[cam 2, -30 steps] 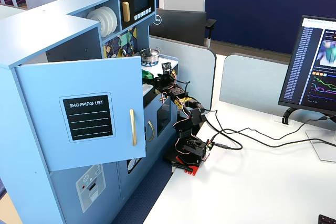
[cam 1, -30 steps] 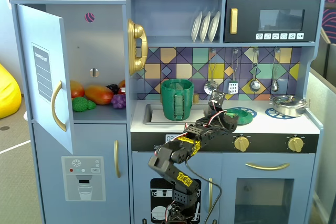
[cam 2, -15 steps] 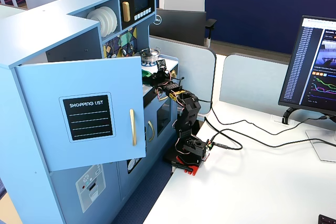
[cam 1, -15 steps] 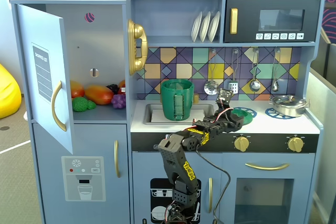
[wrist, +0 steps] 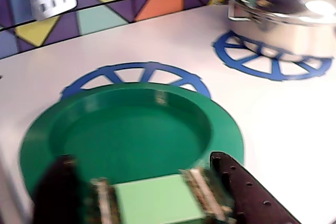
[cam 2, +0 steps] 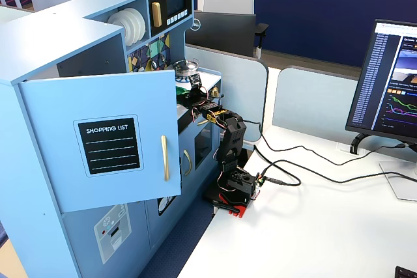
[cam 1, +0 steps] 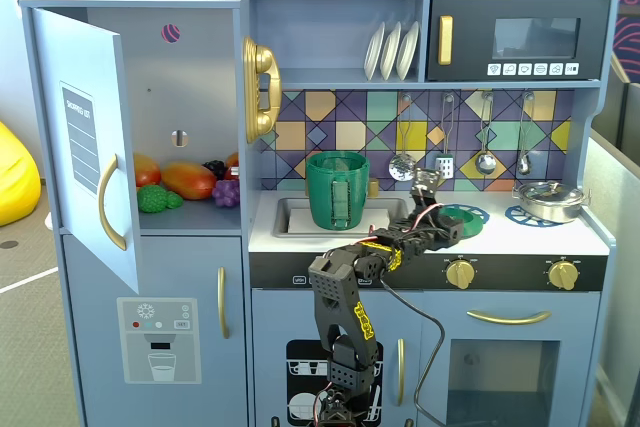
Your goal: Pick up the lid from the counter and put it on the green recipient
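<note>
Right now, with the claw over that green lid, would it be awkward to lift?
Probably light and stiff: the lid looks like thin moulded plastic. It lies flat on the counter, so it shouldn't roll or tip. Its glossy surface may be slippery; the gripper straddles a raised tab, the likeliest hold.

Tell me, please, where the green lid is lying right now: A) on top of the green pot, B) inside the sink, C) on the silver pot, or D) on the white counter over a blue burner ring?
D: the wrist view shows the lid flat on the counter over a blue burner ring, the tool at its near edge.
</note>
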`<state>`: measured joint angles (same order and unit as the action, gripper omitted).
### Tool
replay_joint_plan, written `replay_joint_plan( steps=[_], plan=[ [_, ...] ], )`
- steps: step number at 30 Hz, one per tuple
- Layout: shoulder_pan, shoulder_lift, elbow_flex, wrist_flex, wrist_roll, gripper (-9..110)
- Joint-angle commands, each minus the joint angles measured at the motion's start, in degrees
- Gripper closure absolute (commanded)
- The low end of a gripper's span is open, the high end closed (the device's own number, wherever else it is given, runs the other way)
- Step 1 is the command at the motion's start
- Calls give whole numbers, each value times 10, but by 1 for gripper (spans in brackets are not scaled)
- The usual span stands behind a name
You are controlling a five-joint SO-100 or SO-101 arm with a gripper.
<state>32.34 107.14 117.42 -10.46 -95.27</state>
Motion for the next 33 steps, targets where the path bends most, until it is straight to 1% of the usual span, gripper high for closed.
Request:
replay_joint_plan(
  steps=[1,6,10,17,24,33],
  plan=[
    [-10,4,-30,-25,-23,101],
    [-10,18,-16,-47,-13,101],
    [-10,39,-40,-35,-4,101],
    [-25,77,-157,76,11,101],
    [-81,127,-239,185,19,102],
    [-164,135,-321,250,7,102]
  ],
)
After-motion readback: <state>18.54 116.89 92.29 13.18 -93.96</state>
